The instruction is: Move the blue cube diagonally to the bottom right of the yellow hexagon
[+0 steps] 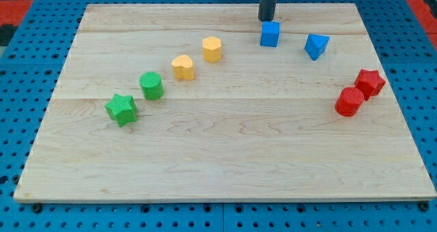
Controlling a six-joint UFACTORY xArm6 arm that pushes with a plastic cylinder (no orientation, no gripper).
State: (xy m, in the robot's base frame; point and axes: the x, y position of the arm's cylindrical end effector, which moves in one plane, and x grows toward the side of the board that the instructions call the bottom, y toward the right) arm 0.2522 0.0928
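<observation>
Fingers do not come into it, since the arm ends in a plain dark rod with nothing to open, close or hold; my tip stands on the wooden board near the view's top edge, just above the blue cube and close enough that I cannot tell whether the two touch. That cube sits right of the board's middle line, near the top. To its right, apart from it, lies a second blue block, angular and tilted, its shape hard to make out. Left of the cube, with a clear gap between, is the yellow hexagon, and down-left of that a yellow block whose shape looks like a heart. The line carries on towards the view's lower left with a green cylinder and then a green star just beside it. Over on the right side, well apart from the rest, a red star and a red cylinder sit touching, the cylinder lower and to the left. Around the board shows a blue pegboard table.
</observation>
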